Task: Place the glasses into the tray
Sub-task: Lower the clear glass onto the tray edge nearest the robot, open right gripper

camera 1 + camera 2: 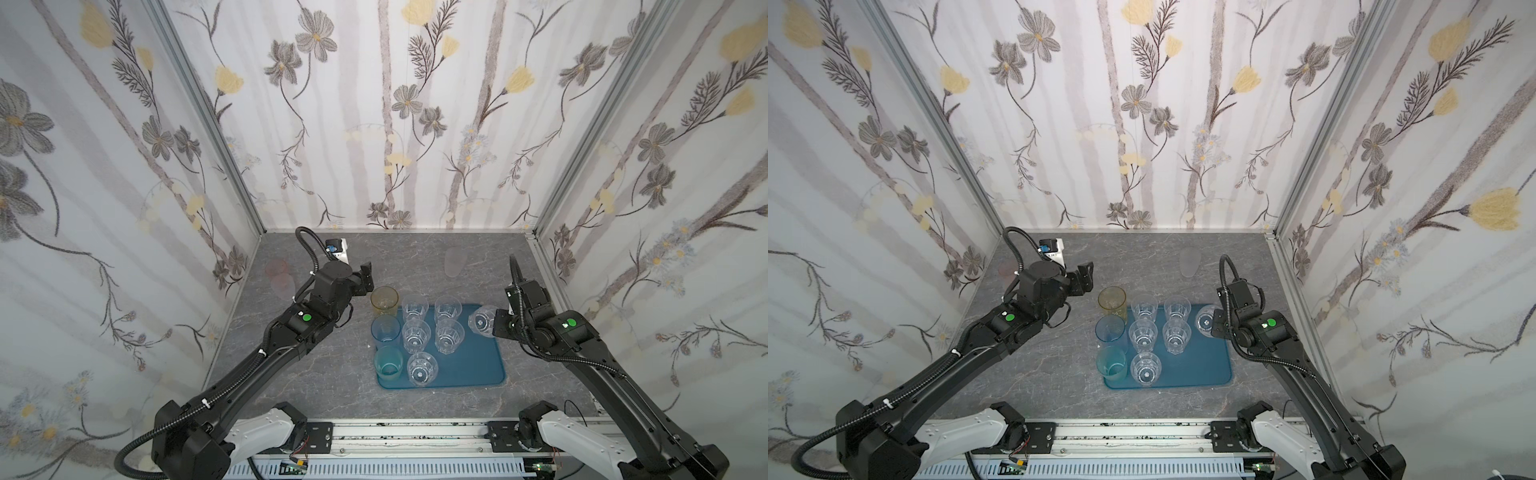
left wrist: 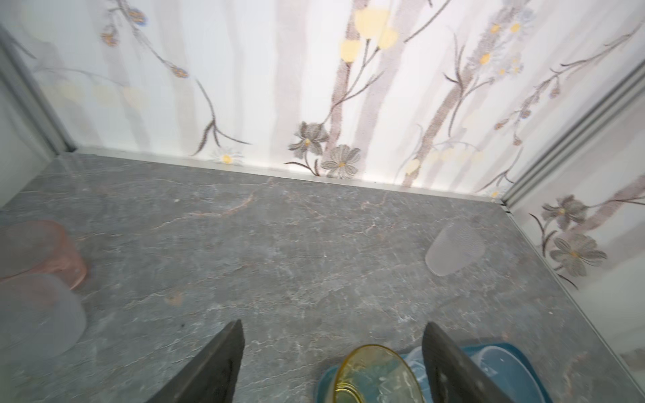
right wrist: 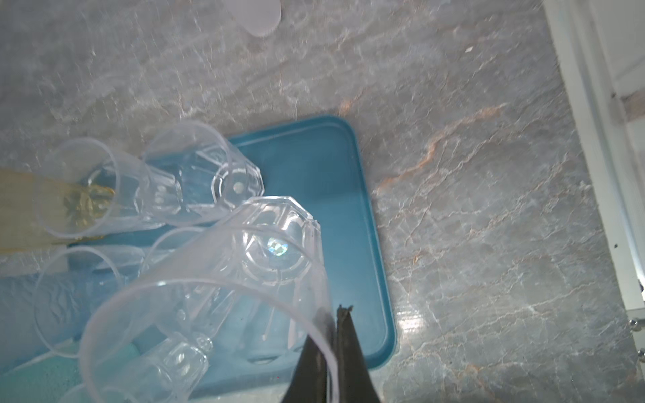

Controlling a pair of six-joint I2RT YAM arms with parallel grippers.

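Tray (image 1: 478, 365) with upright glasses (image 1: 417, 336)
Right gripper (image 3: 333, 314) pinches a tilted clear glass (image 3: 272, 251) by the rim; left gripper (image 2: 333, 326) spread wide, empty, beside amber glass (image 2: 373, 370).

Your left arm (image 1: 266, 353) stretches in from the near left corner, forearm angled toward the middle. The left pincer (image 2: 333, 326) points toward the back with both fingers spread wide apart and nothing gripped between them. Your right arm (image 1: 594, 353) comes in from the near right, wrist turned inward toward the centre, and the right pincer (image 3: 334, 314) is closed tight on the rim of a clear faceted glass (image 3: 275, 244), which it holds tilted.
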